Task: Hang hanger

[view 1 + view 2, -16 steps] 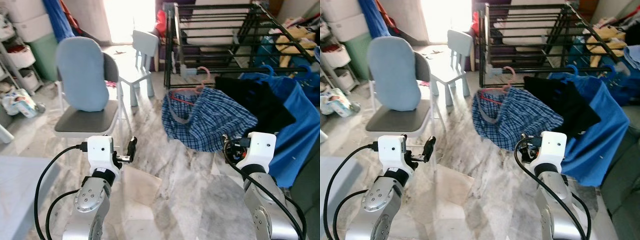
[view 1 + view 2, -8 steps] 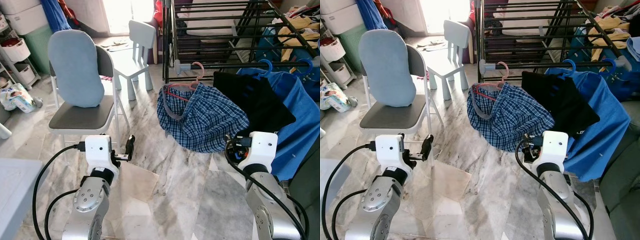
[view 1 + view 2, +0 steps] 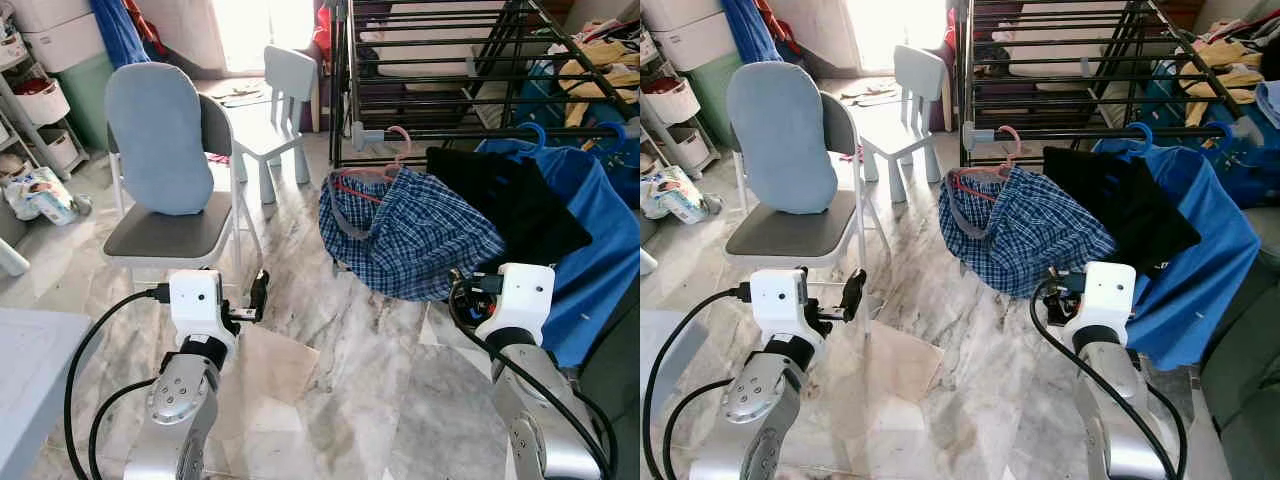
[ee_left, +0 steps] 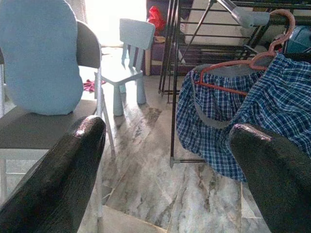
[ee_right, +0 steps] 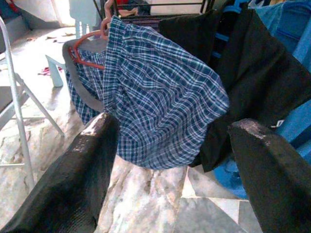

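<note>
Hanger [image 3: 372,176], pink, is already hooked on the drying rack's front rail [image 3: 470,130] in my head views, carrying a blue checked garment [image 3: 410,235]; a black garment [image 3: 510,205] and a blue shirt [image 3: 590,240] hang beside it. Compared with a second ago the whole scene has slid and the rack sits a little nearer, so my camera moved, not the clothes. My left hand [image 3: 258,296] and my right arm are raised low in front of me, both well short of the rail.

Left wrist view: my left hand [image 4: 165,160] is spread wide and empty, the hanger [image 4: 252,58] far ahead.

Right wrist view: my right hand [image 5: 170,160] is also wide and empty, facing the checked garment [image 5: 155,97].

I judge the hanging done, with nothing left in either hand
</note>
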Motion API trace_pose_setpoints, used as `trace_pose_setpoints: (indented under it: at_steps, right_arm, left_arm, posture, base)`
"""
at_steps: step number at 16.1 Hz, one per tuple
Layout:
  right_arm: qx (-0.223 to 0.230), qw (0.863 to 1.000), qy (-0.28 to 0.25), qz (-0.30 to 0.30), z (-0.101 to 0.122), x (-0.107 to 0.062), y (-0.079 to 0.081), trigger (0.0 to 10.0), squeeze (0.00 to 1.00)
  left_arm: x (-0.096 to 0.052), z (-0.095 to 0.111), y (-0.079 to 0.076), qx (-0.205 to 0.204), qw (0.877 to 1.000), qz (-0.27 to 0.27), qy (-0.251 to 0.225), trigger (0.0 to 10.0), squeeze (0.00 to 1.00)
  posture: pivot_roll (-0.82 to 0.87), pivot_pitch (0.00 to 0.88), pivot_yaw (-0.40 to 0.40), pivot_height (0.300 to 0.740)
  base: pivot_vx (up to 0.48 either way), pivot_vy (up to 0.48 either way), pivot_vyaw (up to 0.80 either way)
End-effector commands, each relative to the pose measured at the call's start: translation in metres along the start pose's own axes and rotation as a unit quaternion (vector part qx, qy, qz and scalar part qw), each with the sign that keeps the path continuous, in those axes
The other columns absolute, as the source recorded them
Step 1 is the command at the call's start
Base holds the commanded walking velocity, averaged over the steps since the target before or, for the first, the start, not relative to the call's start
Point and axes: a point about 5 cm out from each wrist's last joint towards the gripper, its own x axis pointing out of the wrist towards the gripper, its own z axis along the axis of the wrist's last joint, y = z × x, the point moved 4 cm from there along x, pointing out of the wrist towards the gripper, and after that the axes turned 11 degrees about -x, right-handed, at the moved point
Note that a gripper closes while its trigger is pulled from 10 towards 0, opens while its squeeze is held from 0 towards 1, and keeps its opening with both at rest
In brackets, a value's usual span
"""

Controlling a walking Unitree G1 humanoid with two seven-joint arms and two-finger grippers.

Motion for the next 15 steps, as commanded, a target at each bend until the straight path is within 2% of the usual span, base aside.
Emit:
trace_pose_setpoints:
  at_steps: [1,15]
  right_arm:
    - [0.002,1.0,-0.003,0.001,0.0032,0.0008,0.0012,10.0,0.0]
    - [0.002,1.0,-0.003,0.001,0.0032,0.0008,0.0012,10.0,0.0]
  left_arm:
    - [-0.0003,0.0003,0.0037,0.005,1.0,0.007,-0.001,10.0,0.0]
    - [-0.0003,0.0003,0.0037,0.005,1.0,0.007,-0.001,10.0,0.0]
  posture:
    - [-0.12,0.0,0.04,0.74]
    - [-0.12,0.0,0.04,0.74]
  base:
    - [0.0,0.0,0.0]
    - [0.0,0.0,0.0]
